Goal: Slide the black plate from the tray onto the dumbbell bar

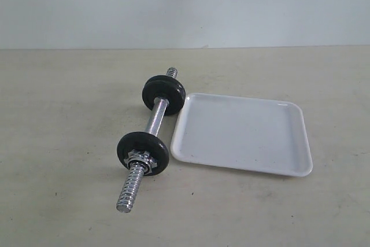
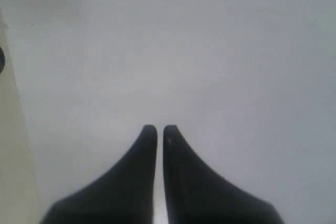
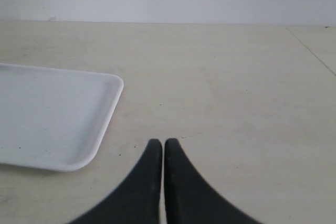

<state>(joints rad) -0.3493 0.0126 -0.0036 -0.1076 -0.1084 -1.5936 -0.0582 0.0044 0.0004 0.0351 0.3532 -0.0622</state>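
The dumbbell bar (image 1: 155, 118) lies on the table left of the tray (image 1: 243, 132), slanting from near left to far right. A black disc with a chrome collar (image 1: 143, 152) sits near its front threaded end, and a thicker black disc stack (image 1: 164, 93) near its far end. The white tray holds nothing, and no loose black plate shows in any view. Neither gripper appears in the exterior view. My left gripper (image 2: 157, 128) is shut and empty in front of a blank pale surface. My right gripper (image 3: 159, 142) is shut and empty over the table beside a corner of the tray (image 3: 52, 114).
Beige tabletop (image 1: 69, 201) runs all round the bar and tray up to a pale back wall (image 1: 185, 4). A seam in the table (image 3: 312, 51) shows in the right wrist view. A beige strip (image 2: 13, 171) edges the left wrist view.
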